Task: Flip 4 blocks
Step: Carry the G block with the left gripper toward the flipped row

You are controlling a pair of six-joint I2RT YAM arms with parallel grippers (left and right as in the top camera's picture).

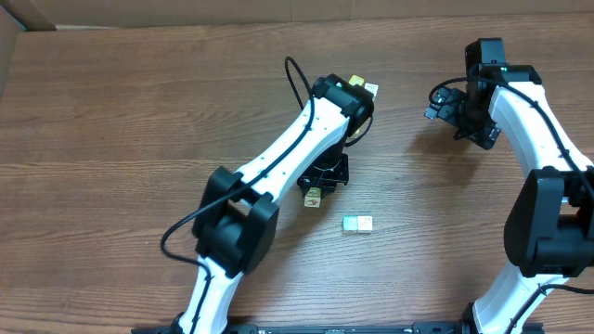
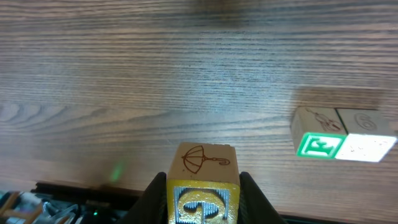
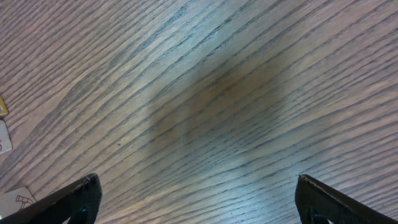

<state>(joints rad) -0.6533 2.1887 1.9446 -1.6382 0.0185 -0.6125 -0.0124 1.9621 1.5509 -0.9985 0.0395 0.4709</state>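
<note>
The blocks are on or over the middle part of the surface, between its near and far edges. The yellow block (image 2: 202, 163) is sitting clenched between the two fingers of the left tool (image 2: 202, 202), one finger pressing each side. Its umbrella face is pointing toward the far edge and its yellow-framed face is pointing back toward the wrist camera. Its underside is clear of the surface.

Just beside it, nearer the near edge and to the right, the teal-faced block (image 1: 351, 224) and the cream block (image 1: 365, 224) are sitting touching. Together they are forming a short row whose long axis is running parallel to the near edge. From the left wrist, the teal face is turning toward the camera and line drawings are showing on both far sides.

Toward the far edge, a yellowish block (image 1: 356, 83) and a pale block (image 1: 371, 89) are lying against each other beside the left arm; their faces are too small to read.

The right tool (image 1: 436, 104) is hanging released, fingers wide apart, toward the right edge and well apart from every block.
</note>
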